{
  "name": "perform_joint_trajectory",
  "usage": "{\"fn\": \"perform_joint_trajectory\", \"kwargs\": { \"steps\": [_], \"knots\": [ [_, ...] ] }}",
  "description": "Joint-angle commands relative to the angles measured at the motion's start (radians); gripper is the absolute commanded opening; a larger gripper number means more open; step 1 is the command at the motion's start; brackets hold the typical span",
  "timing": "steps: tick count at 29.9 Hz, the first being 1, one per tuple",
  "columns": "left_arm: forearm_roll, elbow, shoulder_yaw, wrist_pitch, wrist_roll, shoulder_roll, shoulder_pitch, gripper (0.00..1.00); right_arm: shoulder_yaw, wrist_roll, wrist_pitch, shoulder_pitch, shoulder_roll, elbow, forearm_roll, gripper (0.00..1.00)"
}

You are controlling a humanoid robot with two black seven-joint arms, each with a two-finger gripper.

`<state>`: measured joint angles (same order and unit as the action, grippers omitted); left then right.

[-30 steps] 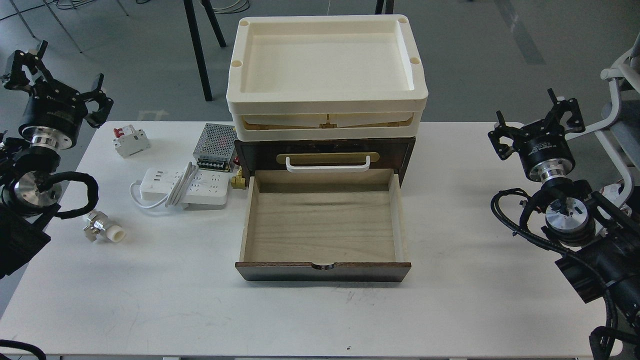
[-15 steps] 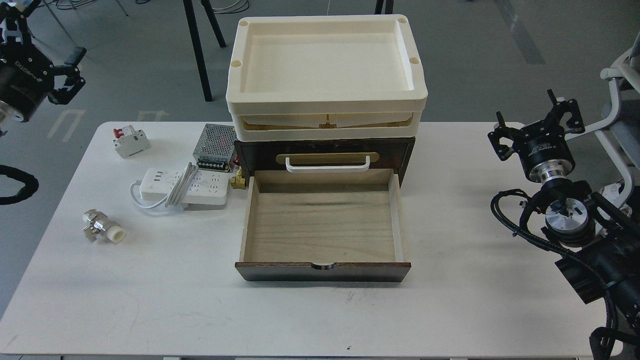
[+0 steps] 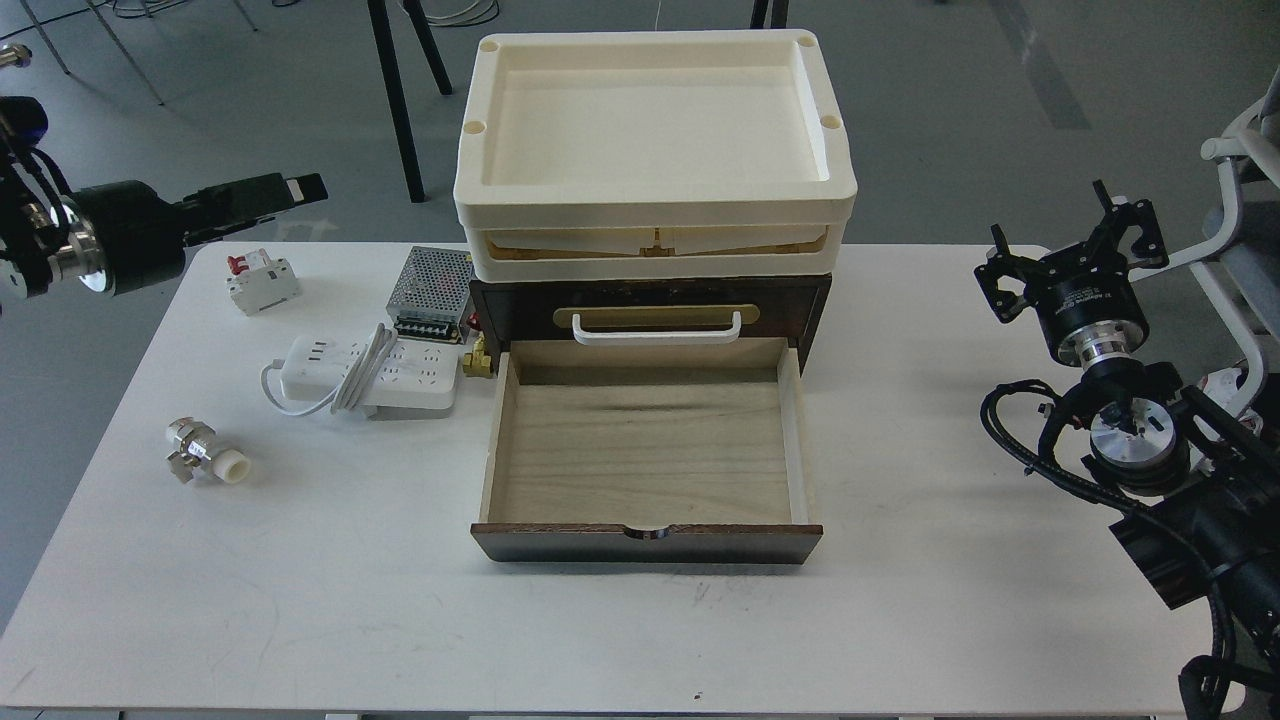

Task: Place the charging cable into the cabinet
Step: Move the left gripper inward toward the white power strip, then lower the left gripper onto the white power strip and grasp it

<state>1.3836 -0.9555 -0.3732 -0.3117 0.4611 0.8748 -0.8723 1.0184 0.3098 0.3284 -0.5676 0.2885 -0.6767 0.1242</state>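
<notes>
Since the earlier frames the left gripper (image 3: 290,188) has swung from pointing upward to reaching sideways over the table's (image 3: 300,600) far left edge, which I judge to be the start of an approach to the charging cable (image 3: 365,375). Seen side-on, its fingers cannot be told apart, so I cannot tell its opening. The right gripper (image 3: 1075,250) has not moved, fingers spread wide and holding nothing. The charging cable lies flat just left of the cabinet (image 3: 650,300), whose drawer (image 3: 645,535) stands pulled out and bare. A metal power supply (image 3: 430,295) sits just behind the cable, a brass fitting (image 3: 478,362) beside it, a small breaker (image 3: 262,282) farther left.
</notes>
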Motion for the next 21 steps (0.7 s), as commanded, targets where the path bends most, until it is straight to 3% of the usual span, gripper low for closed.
{"fn": "perform_joint_trajectory", "kwargs": {
  "steps": [1,7,21],
  "knots": [
    [0.066,0.004,0.091,0.081,-0.004,-0.042,0.009,0.99,0.0,0.0,0.0,0.0,0.0,-0.001,0.0,1.0],
    [0.242,0.095,0.223,0.273,-0.021,-0.141,0.009,0.93,-0.003,0.0,0.0,0.002,0.0,-0.003,0.0,1.0],
    [0.264,0.452,0.355,0.281,-0.022,-0.381,0.009,0.89,-0.003,0.0,0.0,0.002,0.0,-0.003,0.0,1.0]
  ]
}}
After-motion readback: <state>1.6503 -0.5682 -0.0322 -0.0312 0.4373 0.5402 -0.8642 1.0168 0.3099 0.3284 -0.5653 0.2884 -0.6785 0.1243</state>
